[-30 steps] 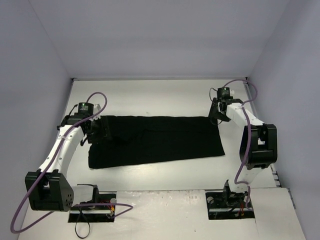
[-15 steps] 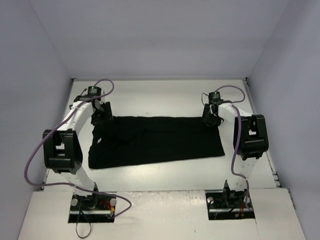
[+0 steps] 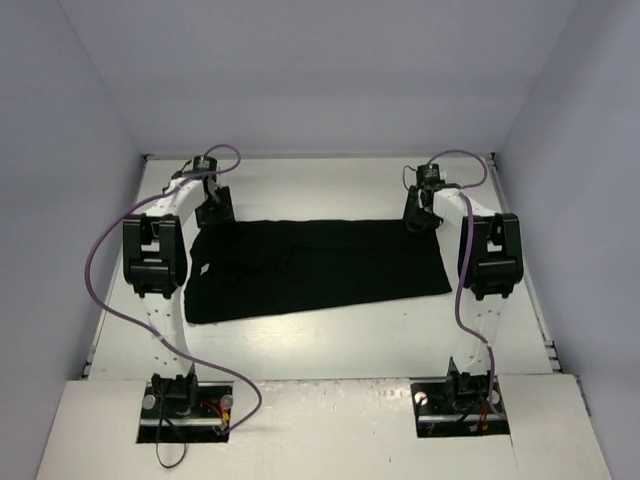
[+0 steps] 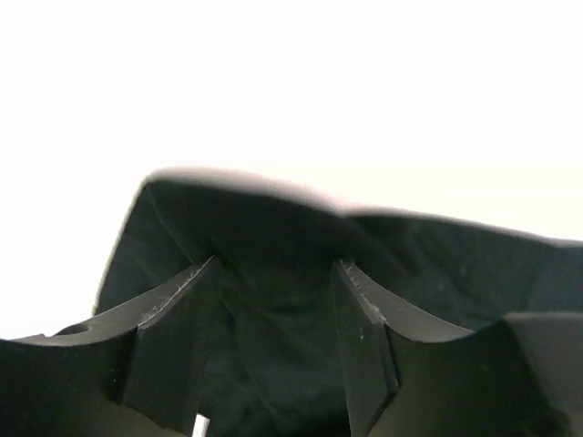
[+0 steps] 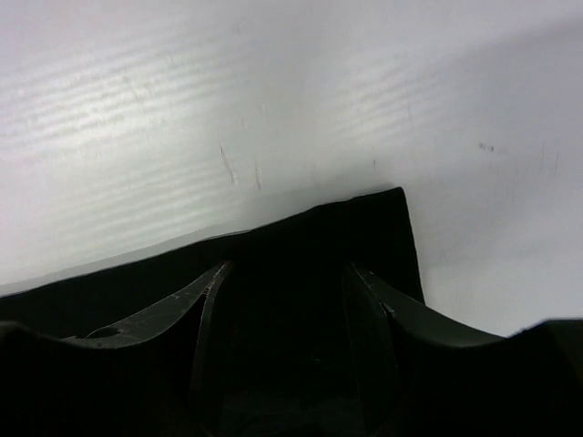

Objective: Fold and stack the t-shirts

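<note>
**Left gripper and right gripper sit on the far corners of the black t-shirt**

In the top view the t-shirt lies on the middle of the white table as a wide, flattened band running from 9 o'clock to 3 o'clock. Its long edges tilt a little, and the near edge climbs toward 3 o'clock. A small pale mark shows on the cloth close to the 9 o'clock end. Both arms reach up the sides of the table from their bases at 6 o'clock. The left gripper is down on the shirt's 10 o'clock corner and the right gripper on its 2 o'clock corner.

In the left wrist view the left gripper has its two fingers standing apart, and dark cloth fills the gap between them. The cloth rises in a rumpled hump beyond the tips, its far edge arched against the bright table. Whether the fingers squeeze that cloth or only straddle it cannot be told.

In the right wrist view the right gripper also has its fingers spread, with cloth between them. Here the shirt lies flat, its square corner at 1 o'clock of the tips resting on the bare table. Nothing shows this pincer clamped on the cloth.
</note>
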Robot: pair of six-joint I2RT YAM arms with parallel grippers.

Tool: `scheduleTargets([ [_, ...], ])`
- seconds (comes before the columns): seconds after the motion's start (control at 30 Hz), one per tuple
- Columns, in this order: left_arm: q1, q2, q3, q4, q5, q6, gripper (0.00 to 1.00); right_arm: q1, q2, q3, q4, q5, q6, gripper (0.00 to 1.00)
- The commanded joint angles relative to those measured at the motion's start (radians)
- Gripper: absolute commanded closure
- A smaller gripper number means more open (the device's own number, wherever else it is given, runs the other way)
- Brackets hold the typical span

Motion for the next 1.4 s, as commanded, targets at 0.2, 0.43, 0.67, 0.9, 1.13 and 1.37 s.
scheduleTargets([
  [0.2,-0.349,-0.377,-0.072,0.009,-0.283,0.31,0.5,0.033,-0.316,-0.039,-0.016,-0.008,-0.016,0.52],
  [0.43,-0.678,-0.395,-0.267,-0.005,-0.531,0.383,0.73,0.034,-0.524,-0.225,-0.019,-0.062,0.029,0.52],
  [0.67,-0.706,-0.309,-0.29,-0.031,-0.568,0.34,0.73,0.04,-0.625,-0.374,-0.018,-0.115,0.05,0.52],
  [0.9,-0.699,-0.204,-0.282,-0.032,-0.631,0.356,0.73,0.041,-0.68,-0.452,-0.017,-0.123,0.052,0.52],
  [1.13,-0.651,-0.149,-0.285,-0.033,-0.597,0.345,0.73,0.042,-0.703,-0.488,-0.017,-0.126,0.056,0.52],
  [1.37,-0.605,-0.102,-0.245,-0.035,-0.572,0.347,0.73,0.042,-0.712,-0.503,-0.017,-0.136,0.059,0.52],
])
